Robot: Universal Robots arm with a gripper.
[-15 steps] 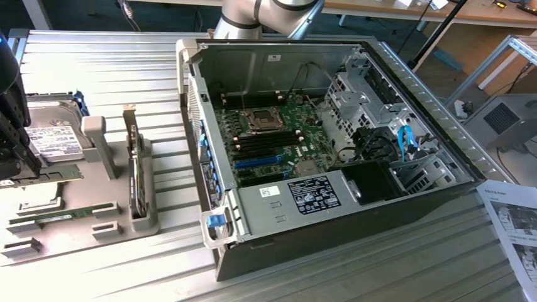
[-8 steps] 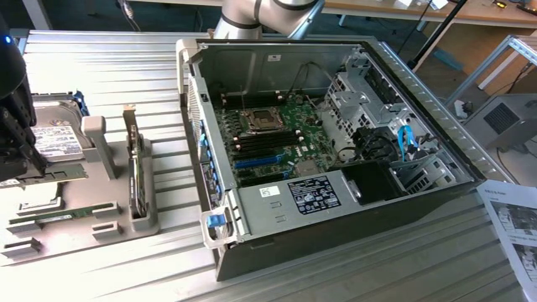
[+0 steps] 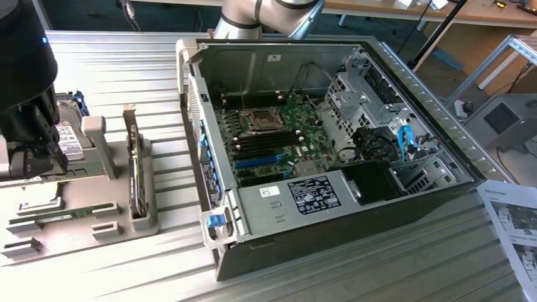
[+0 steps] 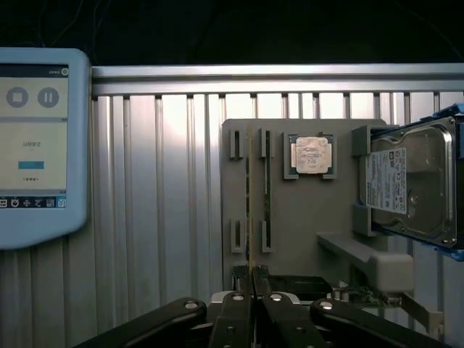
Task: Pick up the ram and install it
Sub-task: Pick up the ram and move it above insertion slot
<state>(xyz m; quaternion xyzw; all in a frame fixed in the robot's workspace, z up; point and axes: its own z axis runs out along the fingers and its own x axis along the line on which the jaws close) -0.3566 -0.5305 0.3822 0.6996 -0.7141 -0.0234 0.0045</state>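
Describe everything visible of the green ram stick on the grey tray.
The long, thin green circuit-board ram stick stands on its long edge in a slot row of the flat grey plastic tray, at the exterior view's left. Grey tabs flank it near both ends. The wrist view sees it edge-on, a narrow line running toward the shut black claw; the claw holds another stick, clear of this one.

Ribbed bare-metal table [image 4: 159, 181]; matt grey plastic holder [image 4: 304, 217]; shiny metal hard drive [image 4: 424, 181].
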